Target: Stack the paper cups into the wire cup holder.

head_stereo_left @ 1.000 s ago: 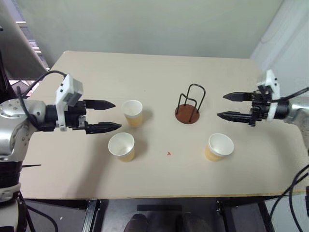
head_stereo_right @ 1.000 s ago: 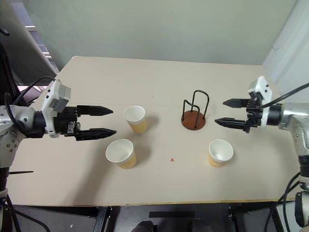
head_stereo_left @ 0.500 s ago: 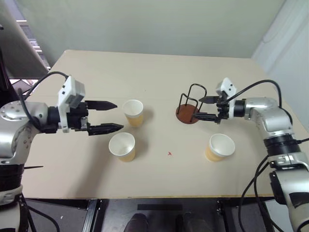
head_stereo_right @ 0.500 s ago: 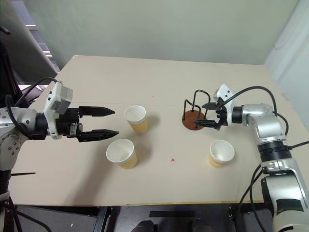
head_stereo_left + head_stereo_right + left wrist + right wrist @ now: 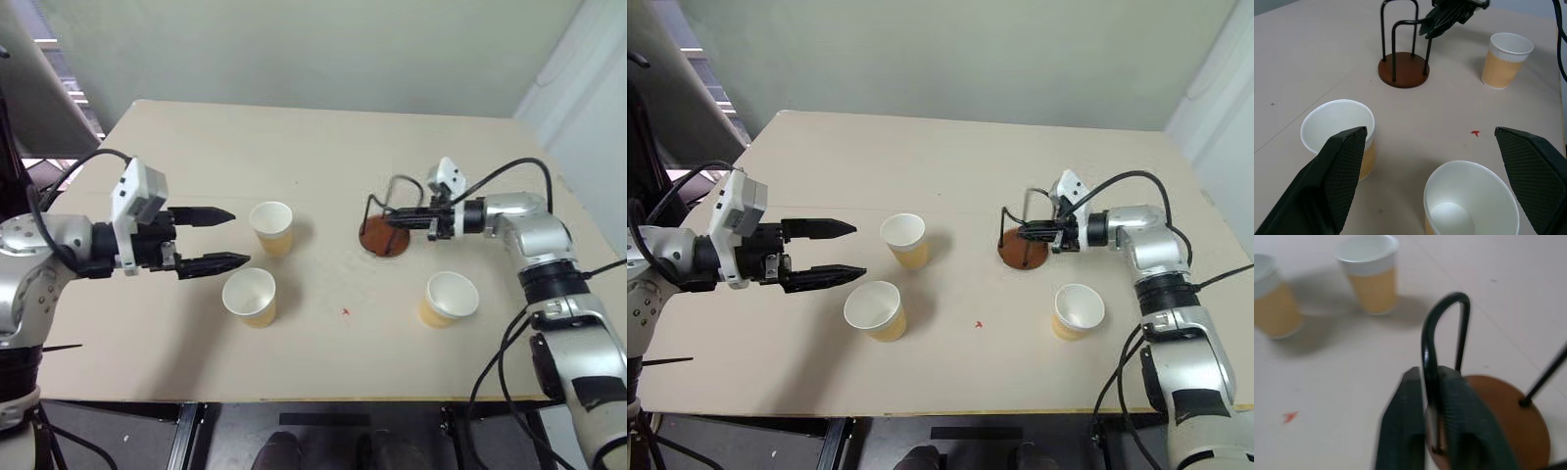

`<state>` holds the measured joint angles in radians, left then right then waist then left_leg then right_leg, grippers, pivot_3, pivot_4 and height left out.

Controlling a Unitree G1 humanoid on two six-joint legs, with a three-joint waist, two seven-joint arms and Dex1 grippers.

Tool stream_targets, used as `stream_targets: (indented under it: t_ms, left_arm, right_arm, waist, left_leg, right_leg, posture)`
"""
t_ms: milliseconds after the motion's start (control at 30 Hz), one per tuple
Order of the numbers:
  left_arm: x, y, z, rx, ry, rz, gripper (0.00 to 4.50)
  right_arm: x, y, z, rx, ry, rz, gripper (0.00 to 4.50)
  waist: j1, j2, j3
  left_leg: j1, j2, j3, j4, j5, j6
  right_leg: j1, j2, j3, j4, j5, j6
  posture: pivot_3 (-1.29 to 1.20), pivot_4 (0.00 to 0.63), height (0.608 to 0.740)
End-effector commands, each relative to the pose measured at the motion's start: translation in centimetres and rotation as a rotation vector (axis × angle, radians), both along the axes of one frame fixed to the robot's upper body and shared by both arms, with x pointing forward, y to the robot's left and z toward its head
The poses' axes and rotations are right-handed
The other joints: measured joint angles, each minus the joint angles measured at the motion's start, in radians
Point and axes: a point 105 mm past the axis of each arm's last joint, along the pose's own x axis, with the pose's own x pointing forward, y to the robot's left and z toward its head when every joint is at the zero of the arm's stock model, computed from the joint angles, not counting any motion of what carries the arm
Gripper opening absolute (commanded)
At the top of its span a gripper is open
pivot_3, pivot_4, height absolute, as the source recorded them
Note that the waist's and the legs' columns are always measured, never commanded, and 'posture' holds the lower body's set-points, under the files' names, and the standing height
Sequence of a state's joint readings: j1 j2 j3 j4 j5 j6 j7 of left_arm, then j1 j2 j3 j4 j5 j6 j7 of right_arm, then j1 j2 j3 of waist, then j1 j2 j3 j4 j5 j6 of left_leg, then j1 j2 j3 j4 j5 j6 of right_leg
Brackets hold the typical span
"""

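On the beige table [image 5: 323, 362], one paper cup [image 5: 248, 297] and another [image 5: 449, 299] stand nearest, a third cup [image 5: 270, 227] sits beyond the left gripper [image 5: 227, 238], whose fingers gape empty, and farther back the right gripper [image 5: 395, 219] clamps a loop of the wire cup holder [image 5: 387, 221].

— Finish of the table [image 5: 323, 157]?
— Matt beige board, smooth, with a faint seam line.

— The cups?
— Paper. The one at 9 o'clock of the stand [image 5: 270, 228] has a ribbed orange wall and a plain white inside; the one at 5 o'clock [image 5: 448, 300] looks the same.

— The stand [image 5: 385, 221]?
— Thin black wire, glossy, on a smooth reddish-brown disc that looks like wood or plastic.

— The grippers?
— Left gripper [image 5: 227, 238]: black fingers with finely textured matt pads [image 5: 1342, 161], under a white plastic housing. Right gripper [image 5: 394, 221]: the same matt black.
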<state>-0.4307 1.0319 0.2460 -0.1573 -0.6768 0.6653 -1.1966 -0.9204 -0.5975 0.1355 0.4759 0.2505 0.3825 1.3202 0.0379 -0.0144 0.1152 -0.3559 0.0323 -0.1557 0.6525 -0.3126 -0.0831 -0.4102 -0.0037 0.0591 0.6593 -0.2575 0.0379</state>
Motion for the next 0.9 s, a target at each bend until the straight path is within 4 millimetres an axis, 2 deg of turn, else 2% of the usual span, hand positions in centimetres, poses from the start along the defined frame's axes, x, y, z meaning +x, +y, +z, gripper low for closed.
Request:
stream_targets:
  t_ms: [33,100,267,433,600,900]
  left_arm:
    - [-0.4,-0.1,1.1,0.005,-0.041,-0.013,4.5]
    - [-0.3,-0.1,1.1,0.004,-0.04,-0.015,4.5]
    - [-0.2,-0.8,1.0,-0.004,-0.024,-0.049,4.5]
    - [-1.3,-1.9,0.6,0.008,0.025,-0.143,4.5]
    - [-2.4,-2.1,0.0,0.04,0.078,-0.195,4.5]
    - [-4.0,-2.0,-0.8,0.081,0.165,-0.248,4.5]
  right_arm:
    - [-2.7,0.9,2.0,0.021,-0.027,0.128,0.01]
    - [-4.2,1.3,2.2,0.01,-0.028,0.172,0.01]
    - [-8.4,3.2,0.9,-0.032,-0.006,0.296,0.01]
    - [-11.5,5.2,-0.6,-0.047,-0.013,0.403,0.01]
    - [-12.4,6.0,-1.1,-0.056,-0.032,0.468,0.01]
    - [-12.9,5.6,-2.7,-0.108,-0.044,0.571,0.01]
  waist:
    - [-0.001,0.0,0.0]
    - [-0.001,0.0,0.0]
    - [-0.002,0.0,0.0]
    - [-0.003,0.0,0.0]
    - [-0.003,0.0,0.0]
    - [-0.003,-0.001,0.0]
  left_leg:
    - [0.0,0.0,0.0,0.0,0.0,0.0]
    - [0.0,0.0,0.0,0.0,0.0,0.0]
    - [0.0,0.0,0.0,0.002,0.0,0.0]
    - [0.001,-0.001,0.0,0.005,0.0,0.0]
    - [0.002,-0.001,0.0,0.005,0.0,0.0]
    - [0.003,-0.001,0.0,0.005,0.0,0.0]
  right_leg:
    - [0.0,0.0,0.0,0.0,0.0,0.0]
    - [0.0,0.0,0.0,0.0,0.0,0.0]
    - [0.001,0.0,0.0,0.0,0.0,0.0]
    - [0.001,0.001,0.0,-0.003,0.0,0.0]
    - [0.002,0.001,0.0,-0.002,0.0,0.0]
    - [0.002,0.001,0.001,-0.002,0.0,0.0]
  posture:
    - [0.0,0.15,0.74]
    - [0.0,0.15,0.74]
    - [0.0,0.15,0.74]
    - [0.0,0.15,0.74]
    - [0.0,0.15,0.74]
    - [0.0,0.15,0.74]
